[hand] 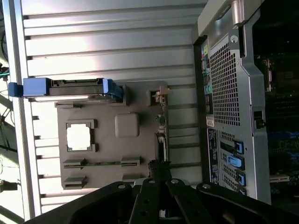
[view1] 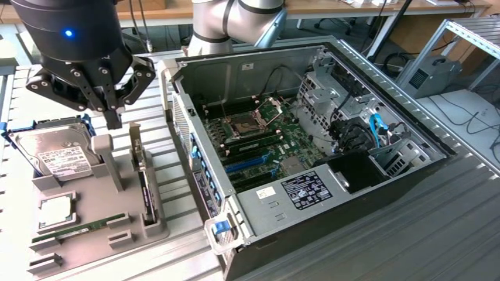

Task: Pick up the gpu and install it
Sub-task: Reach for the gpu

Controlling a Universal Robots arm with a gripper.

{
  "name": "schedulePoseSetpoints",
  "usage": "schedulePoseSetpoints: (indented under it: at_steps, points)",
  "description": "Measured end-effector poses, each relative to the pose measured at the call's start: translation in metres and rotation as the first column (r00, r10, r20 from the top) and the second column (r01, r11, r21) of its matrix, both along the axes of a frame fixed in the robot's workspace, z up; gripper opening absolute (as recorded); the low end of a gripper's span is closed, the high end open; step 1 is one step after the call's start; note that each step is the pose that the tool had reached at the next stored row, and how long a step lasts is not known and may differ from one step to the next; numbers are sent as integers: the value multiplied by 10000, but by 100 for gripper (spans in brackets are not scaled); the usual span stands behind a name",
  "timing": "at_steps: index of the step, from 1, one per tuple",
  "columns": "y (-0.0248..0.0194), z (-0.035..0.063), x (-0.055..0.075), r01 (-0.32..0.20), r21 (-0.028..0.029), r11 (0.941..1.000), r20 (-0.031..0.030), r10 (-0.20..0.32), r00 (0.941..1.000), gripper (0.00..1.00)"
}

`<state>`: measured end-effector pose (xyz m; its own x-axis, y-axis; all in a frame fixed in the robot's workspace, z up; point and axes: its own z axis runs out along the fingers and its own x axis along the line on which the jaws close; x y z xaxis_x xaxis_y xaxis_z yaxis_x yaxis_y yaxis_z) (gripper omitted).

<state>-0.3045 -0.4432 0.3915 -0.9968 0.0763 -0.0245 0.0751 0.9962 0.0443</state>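
The gpu (view1: 141,171) stands on edge in a slot of the grey holder tray (view1: 90,231), a thin card with a metal bracket at its far end. My black gripper (view1: 115,122) hangs above the tray, just to the exterior view's left of the card's far end. Its fingers are shut together with nothing between them. In the wrist view the gpu (hand: 161,122) appears edge-on as a narrow strip on the tray (hand: 107,149), and the gripper (hand: 157,167) sits over the card's near end.
A silver hard drive (view1: 53,153) in a blue caddy, a square processor (view1: 56,211) and a green memory stick (view1: 82,227) also rest on the tray. The open computer case (view1: 312,146) lies to the exterior view's right, its motherboard with blue slots (view1: 248,162) exposed.
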Motion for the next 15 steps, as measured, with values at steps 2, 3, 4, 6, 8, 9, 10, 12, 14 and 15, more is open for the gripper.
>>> schedulePoseSetpoints:
  at_steps: [2,3,4,6,8,9,10,12,14,15]
  points:
    - [-8,0,-2,0,0,10000,0,0,10000,11]
    - [-12,0,-4,0,-1,10000,-1,0,10000,11]
    - [-21,-1,-6,0,0,10000,0,0,10000,11]
    - [-33,-1,-9,0,-1,10000,0,0,10000,11]
    - [-41,-2,-11,0,-1,10000,0,0,10000,11]
    - [-45,-2,-12,0,-1,10000,0,0,10000,11]
    - [-49,-2,-13,0,-1,10000,0,0,10000,11]
    - [-57,-2,-15,0,-1,10000,0,0,10000,11]
    - [-68,-3,-18,-1,-1,10000,0,1,10000,11]
    - [-72,-3,-19,0,-2,10000,0,0,10000,11]
